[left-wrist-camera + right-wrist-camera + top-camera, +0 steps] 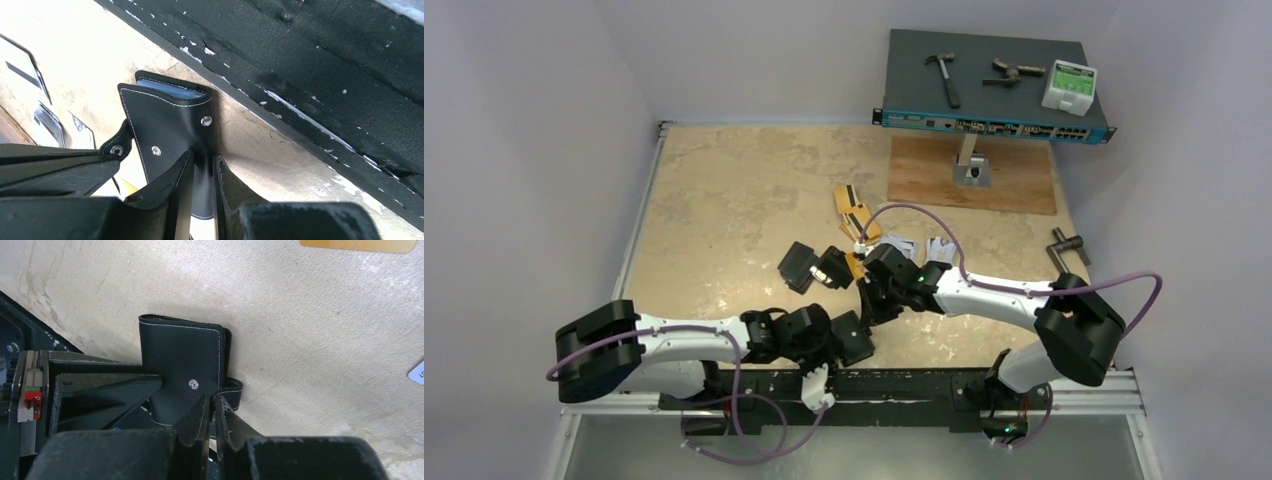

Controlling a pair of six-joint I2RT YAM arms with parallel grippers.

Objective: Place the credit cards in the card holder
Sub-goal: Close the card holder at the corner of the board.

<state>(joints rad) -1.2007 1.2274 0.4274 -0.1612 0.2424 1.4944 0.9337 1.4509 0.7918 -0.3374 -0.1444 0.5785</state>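
Note:
The black card holder (856,338) stands near the table's front edge, held between both grippers. My left gripper (203,165) is shut on the lower part of the holder's cover (170,125); blue-grey sleeves show at its top. My right gripper (211,402) is shut on the holder's snap tab (232,388), beside the cover (180,352). In the top view the left gripper (849,347) and the right gripper (871,312) meet at the holder. Orange-yellow credit cards (852,205) and silver-white cards (902,243) lie behind on the table. No card is in either gripper.
A black rail (325,90) runs along the front edge just in front of the holder. Two black blocks (809,266) sit left of the right wrist. At the back stand a network switch (1014,110) carrying a hammer and a wooden board (1014,180). A metal handle (1069,245) lies at the right.

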